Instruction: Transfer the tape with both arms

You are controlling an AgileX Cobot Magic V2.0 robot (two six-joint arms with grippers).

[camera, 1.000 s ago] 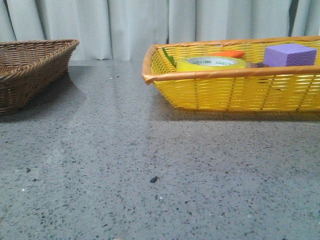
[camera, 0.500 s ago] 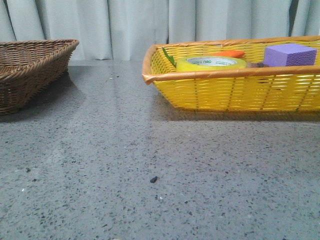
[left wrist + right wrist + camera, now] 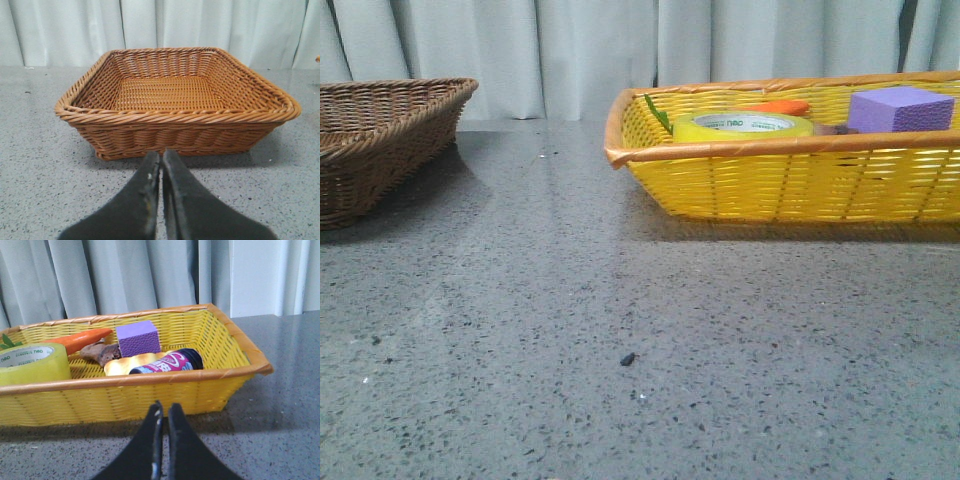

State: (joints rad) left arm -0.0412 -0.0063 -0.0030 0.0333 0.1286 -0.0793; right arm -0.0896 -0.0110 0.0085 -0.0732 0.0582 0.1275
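Staged lab tabletop, grey speckled table, plain pale curtain backdrop

Both grippers low over the table, fingers pressed together.

Left gripper: dark tapered fingers meet along nearly their whole length, only a thin seam between them, nothing held. Right gripper: fingers likewise closed, a hairline gap at the tips, empty. Neither arm shows in the front view; wrist pose apparently level, though only the fingers are visible.
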